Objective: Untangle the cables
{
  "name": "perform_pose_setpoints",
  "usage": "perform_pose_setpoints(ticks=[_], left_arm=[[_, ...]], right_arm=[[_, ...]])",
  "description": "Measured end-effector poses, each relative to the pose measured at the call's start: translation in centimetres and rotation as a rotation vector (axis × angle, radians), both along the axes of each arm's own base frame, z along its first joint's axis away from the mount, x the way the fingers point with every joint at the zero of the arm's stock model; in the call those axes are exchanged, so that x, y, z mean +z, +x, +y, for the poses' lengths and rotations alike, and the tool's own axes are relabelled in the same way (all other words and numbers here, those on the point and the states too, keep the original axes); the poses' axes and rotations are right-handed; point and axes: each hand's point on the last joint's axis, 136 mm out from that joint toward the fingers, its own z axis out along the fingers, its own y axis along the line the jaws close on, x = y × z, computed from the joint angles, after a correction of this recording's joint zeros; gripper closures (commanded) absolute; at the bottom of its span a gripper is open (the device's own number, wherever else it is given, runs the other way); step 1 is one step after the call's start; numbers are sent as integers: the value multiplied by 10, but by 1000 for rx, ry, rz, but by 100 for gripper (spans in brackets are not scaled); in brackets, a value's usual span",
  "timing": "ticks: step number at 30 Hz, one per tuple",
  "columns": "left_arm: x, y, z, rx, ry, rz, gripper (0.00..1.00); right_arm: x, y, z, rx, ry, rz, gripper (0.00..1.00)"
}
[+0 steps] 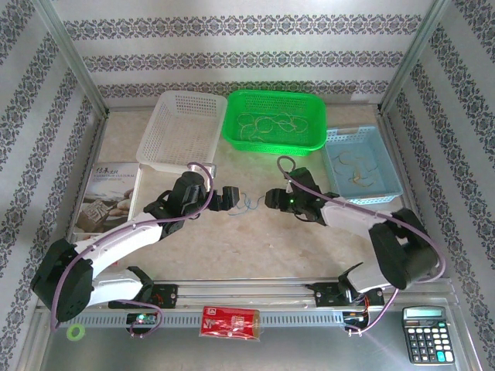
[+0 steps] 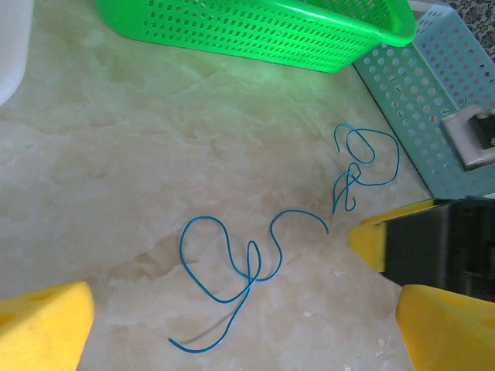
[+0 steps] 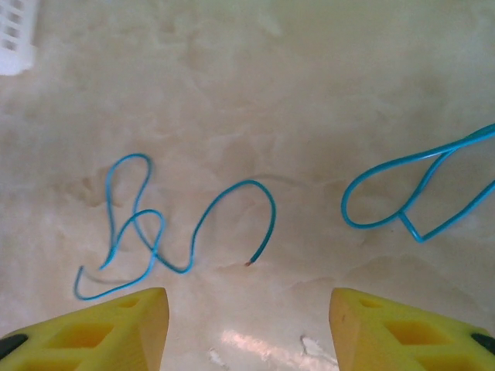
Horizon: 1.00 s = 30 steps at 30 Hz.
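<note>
Two thin blue cables lie loose on the marble table between my grippers [image 1: 247, 203]. In the left wrist view one looped blue cable [image 2: 232, 270] lies just ahead of my open left gripper [image 2: 246, 309]. A second, smaller curled blue cable [image 2: 363, 158] lies further off, near the right arm's yellow fingertip [image 2: 370, 238]. In the right wrist view the looped cable [image 3: 155, 232] lies ahead and left of my open right gripper [image 3: 249, 309], its bare end pointing towards the gap. The other cable [image 3: 418, 193] lies to the right, apart from the first. Neither gripper holds anything.
At the back stand a white basket [image 1: 182, 127], a green basket [image 1: 298, 139] holding several thin cables, and a blue basket [image 1: 383, 185] with a few more. A book [image 1: 104, 197] lies at the left; a calculator [image 1: 429, 332] and a red packet [image 1: 230, 321] sit on the near rail.
</note>
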Motion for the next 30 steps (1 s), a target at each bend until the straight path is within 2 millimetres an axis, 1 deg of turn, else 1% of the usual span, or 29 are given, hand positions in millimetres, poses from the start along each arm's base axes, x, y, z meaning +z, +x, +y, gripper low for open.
perform_pose_setpoints(ticks=[4, 7, 12, 17, 18, 21, 24, 25, 30], left_arm=[[0, 0, 0, 1, 0, 0, 0], [0, 1, 1, 4, 2, -2, 0], [0, 1, 2, 10, 5, -4, 0], [0, 1, 2, 10, 5, -4, 0], [0, 1, 2, 10, 5, -4, 0], [0, 1, 2, 9, 4, -4, 0], [0, 1, 2, 9, 4, -4, 0], [0, 1, 2, 10, 5, -4, 0], [0, 1, 2, 9, 5, -5, 0]], right_arm=[[-7, 13, 5, -17, -9, 3, 45], [-9, 21, 9, -29, -4, 6, 49], [-14, 29, 14, -34, -1, 10, 52], [-25, 34, 17, -44, -5, 35, 58], [-27, 34, 17, -47, -6, 41, 60], [-32, 36, 18, -51, -8, 52, 71], [-34, 37, 20, -48, -5, 58, 95], [-33, 37, 20, -47, -3, 59, 100], [-26, 36, 25, -26, 17, 55, 100]])
